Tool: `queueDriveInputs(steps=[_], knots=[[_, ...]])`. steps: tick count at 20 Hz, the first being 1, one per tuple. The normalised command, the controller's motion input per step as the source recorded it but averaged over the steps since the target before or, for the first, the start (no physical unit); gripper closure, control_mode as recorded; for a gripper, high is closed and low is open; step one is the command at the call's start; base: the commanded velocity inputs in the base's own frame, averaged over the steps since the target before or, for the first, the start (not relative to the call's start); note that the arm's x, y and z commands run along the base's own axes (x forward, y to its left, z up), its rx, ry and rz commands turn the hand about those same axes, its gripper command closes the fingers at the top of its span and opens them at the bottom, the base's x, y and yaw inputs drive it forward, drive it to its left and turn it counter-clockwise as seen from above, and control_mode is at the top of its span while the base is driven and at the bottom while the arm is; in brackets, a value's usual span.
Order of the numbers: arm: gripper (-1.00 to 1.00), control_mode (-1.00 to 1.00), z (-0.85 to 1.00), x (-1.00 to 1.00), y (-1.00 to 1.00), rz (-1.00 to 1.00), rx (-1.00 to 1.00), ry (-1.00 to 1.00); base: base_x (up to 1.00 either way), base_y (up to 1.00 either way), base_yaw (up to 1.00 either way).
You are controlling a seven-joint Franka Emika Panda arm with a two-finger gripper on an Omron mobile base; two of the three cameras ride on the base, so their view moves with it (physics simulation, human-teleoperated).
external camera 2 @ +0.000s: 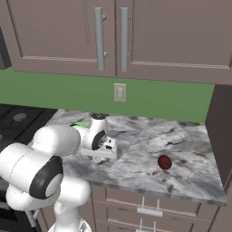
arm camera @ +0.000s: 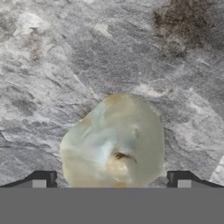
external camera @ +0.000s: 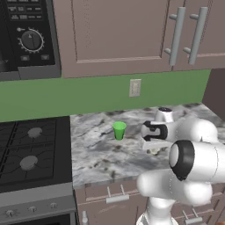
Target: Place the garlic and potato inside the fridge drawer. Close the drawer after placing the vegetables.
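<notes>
The counter at lower right looks like polished grey marble, veined and mottled. At the hand view's centre the garlic is cream, papery, faintly glossy. The cup looks like matt green plastic. The upper cabinet handles look like brushed metal.

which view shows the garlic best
The hand view: the garlic sits large on the counter, between the open gripper's fingertips. In both base views the hand partly blocks it, so only part of it can be made out.
</notes>
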Motion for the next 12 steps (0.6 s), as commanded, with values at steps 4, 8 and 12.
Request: queueDriveInputs(steps=[4, 8, 12], knots=[[-1.00, -1.00, -0.13, 0.19, 0.05, 0.00, 0.00, 0.03, 0.00, 0.00, 0.00], [-1.00, -1.00, -0.13, 0.18, 0.02, 0.00, 0.00, 0.02, 0.00, 0.00, 0.00], [-1.00, -1.00, -0.07, 0.14, 0.00, 0.00, 0.00, 0.00, 0.00, 0.00, 0.00]])
